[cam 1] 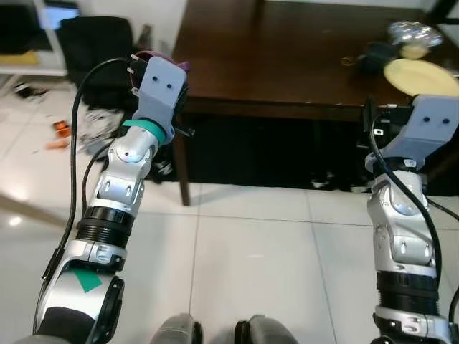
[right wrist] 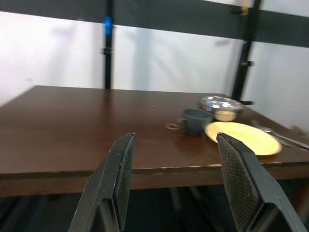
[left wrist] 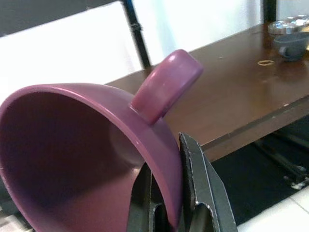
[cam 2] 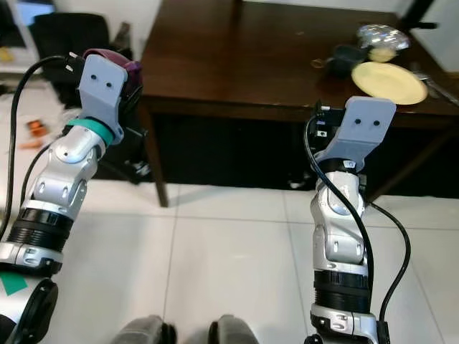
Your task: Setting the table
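Table (cam 2: 237, 64): dark brown wood, standing on white tile floor (cam 2: 229, 251)
Left gripper (left wrist: 166, 205): raised before the table's near left corner, fingers pinching the rim of a purple cup (left wrist: 72, 159)
Purple cup: held tilted, handle uppermost, short of the table edge
Right gripper (right wrist: 174, 188): raised before the table's near edge, fingers spread with nothing between them
Yellow plate (right wrist: 241, 137): on the table's right part
Grey cup (right wrist: 194, 120): just beside the yellow plate
Silver dish (right wrist: 219, 105): behind the grey cup

Two cups (left wrist: 87, 159) (right wrist: 195, 120) (one purple), one plate (right wrist: 241, 137), one table (right wrist: 72, 130)
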Controlling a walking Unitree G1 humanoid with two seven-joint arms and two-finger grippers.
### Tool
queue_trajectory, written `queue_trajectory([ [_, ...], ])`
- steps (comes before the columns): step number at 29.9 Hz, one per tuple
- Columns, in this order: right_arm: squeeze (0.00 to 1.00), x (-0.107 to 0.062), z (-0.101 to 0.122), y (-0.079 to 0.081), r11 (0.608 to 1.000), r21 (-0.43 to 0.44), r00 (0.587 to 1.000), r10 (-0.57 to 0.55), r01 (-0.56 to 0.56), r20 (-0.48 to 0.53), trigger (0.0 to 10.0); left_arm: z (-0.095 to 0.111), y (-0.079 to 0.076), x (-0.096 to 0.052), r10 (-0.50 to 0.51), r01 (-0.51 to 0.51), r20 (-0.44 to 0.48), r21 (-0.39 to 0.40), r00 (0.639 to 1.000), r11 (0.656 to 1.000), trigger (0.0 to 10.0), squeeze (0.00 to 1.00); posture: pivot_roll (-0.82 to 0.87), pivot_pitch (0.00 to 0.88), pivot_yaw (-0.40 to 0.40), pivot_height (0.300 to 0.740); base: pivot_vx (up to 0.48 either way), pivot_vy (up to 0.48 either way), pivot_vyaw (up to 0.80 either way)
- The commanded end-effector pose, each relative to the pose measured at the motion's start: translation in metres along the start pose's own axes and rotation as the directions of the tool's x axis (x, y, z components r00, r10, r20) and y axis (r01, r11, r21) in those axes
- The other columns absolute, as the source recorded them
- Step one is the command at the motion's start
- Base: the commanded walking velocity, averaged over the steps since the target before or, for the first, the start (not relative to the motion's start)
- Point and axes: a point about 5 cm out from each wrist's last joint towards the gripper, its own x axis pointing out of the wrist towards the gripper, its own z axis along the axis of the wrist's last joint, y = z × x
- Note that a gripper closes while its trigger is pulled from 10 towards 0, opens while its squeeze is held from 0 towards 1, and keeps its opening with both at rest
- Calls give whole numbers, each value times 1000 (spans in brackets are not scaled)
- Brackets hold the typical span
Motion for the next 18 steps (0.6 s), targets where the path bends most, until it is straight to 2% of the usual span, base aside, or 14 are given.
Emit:
queue_trajectory([
  [1,0,-2,-6,0,1000,-11,1000,0,0,-31,10000,0,0,0,0,0,-2,-6,1000,1000,10000,0,-23,6,61,740,394,0,-800],
  [7,0,-2,-5,0,1000,-9,1000,-1,1,-30,10000,0,0,1,-2,2,-3,-7,1000,1000,10000,0,-24,9,62,740,384,0,-800],
  [12,0,-2,-4,1,1000,-7,1000,11,-12,-22,10000,0,0,1,6,-6,-3,-8,1000,1000,10000,0,-24,11,61,740,382,0,0],
  [18,0,-3,-2,11,997,16,998,70,-70,-11,10000,0,6,1,60,-60,-7,3,998,998,10000,0,-20,14,61,740,385,0,0],
])
